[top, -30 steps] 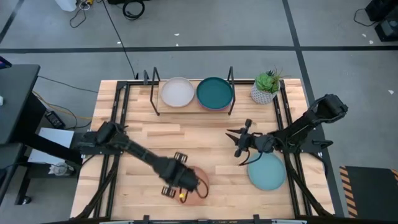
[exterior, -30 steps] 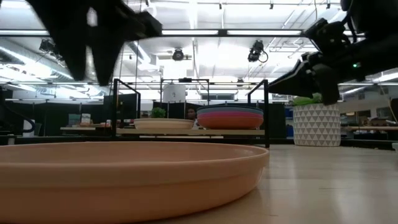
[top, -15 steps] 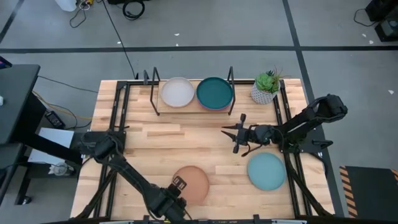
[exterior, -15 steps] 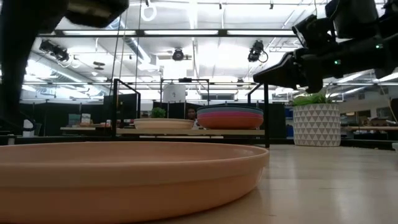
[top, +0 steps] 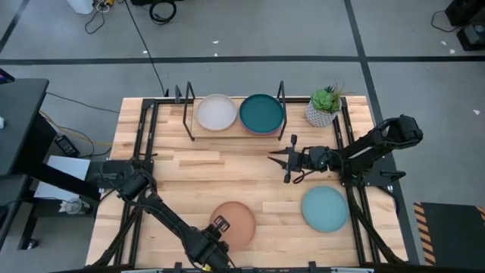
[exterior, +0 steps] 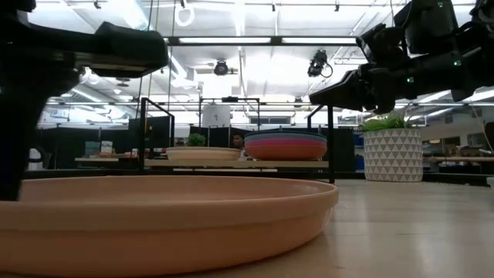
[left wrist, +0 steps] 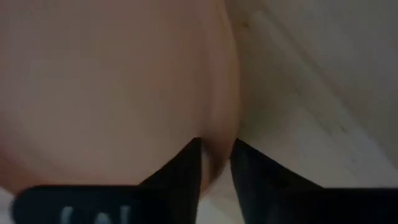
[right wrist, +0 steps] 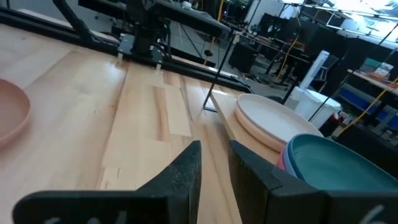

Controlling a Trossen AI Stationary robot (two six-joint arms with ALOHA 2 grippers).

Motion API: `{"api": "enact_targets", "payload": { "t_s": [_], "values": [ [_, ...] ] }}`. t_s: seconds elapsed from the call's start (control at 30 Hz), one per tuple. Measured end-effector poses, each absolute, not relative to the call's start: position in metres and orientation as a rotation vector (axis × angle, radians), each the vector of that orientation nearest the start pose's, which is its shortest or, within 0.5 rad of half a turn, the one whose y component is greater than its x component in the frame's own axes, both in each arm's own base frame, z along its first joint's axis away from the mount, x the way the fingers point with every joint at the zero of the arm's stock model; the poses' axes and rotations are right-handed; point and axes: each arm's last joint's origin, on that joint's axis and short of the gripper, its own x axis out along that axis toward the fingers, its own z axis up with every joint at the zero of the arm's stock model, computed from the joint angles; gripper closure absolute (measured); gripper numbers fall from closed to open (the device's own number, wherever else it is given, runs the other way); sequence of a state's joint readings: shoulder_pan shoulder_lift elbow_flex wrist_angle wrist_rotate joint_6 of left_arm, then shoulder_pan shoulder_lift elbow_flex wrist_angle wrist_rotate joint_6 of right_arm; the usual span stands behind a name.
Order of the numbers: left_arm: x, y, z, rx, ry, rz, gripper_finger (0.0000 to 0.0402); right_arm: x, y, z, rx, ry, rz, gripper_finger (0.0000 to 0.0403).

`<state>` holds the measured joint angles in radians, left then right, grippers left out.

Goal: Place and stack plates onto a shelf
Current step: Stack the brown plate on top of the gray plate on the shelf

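the left gripper (top: 214, 244) is seen at the near edge of the table, w/ its fingers (left wrist: 186, 165) nipped on the near rim of the tan plate (top: 233, 223), rim caught between them. that plate lies flat on the tabletop (top: 227, 171), near-centre. the right gripper (top: 282, 161) is held above the table right of centre, fingers nearly closed w/ only a slim gap, nothing in them, pointed left. a light blue plate (top: 325, 208) lies near-right on the table. the shelf (top: 235, 127) stands at the far edge; a cream plate (top: 217, 111) is on its left half, a stack topped by a dark teal plate (top: 261, 111) on its right half, pink visible under it. a potted plant (top: 324, 105) stands just right of the shelf. no readable writing or labels can be made out.
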<state>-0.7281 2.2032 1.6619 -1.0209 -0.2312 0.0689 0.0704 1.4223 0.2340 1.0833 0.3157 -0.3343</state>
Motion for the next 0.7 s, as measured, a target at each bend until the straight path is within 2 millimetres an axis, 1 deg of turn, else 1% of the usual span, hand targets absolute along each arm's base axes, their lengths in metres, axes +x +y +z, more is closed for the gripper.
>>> {"api": "enact_targets", "payload": {
  "t_s": [0.13, 0.17, 0.23, 0.3, 0.37, 0.5, 0.6, 0.7],
  "values": [
    [0.317, -0.270, 0.146, 0.788, 1.415, -0.487, 0.0376, 0.223, 0.007, 0.149, -0.314, 0.149, -0.220, 0.0316],
    [0.318, -0.268, 0.146, 0.787, 1.427, -0.487, 0.0385, 0.223, 0.007, 0.148, -0.302, 0.151, -0.213, 0.0316],
    [0.317, -0.262, 0.150, 0.789, 1.458, -0.490, 0.0388, 0.223, 0.008, 0.147, -0.266, 0.159, -0.194, 0.0316],
    [0.316, -0.252, 0.158, 0.789, 1.498, -0.476, 0.0387, 0.223, 0.008, 0.145, -0.241, 0.172, -0.178, 0.0316],
    [0.318, -0.239, 0.172, 0.773, 1.522, -0.454, 0.0387, 0.222, 0.009, 0.144, -0.214, 0.184, -0.169, 0.0316],
    [0.329, -0.205, 0.203, 0.683, 1.498, -0.382, 0.0388, 0.221, 0.016, 0.139, -0.171, 0.221, -0.141, 0.0316],
    [0.337, -0.176, 0.225, 0.580, 1.479, -0.292, 0.0388, 0.220, 0.024, 0.137, -0.140, 0.245, -0.110, 0.0316],
    [0.344, -0.143, 0.241, 0.502, 1.469, -0.180, 0.0388, 0.218, 0.035, 0.134, -0.115, 0.264, -0.066, 0.0316]
  ]
}}
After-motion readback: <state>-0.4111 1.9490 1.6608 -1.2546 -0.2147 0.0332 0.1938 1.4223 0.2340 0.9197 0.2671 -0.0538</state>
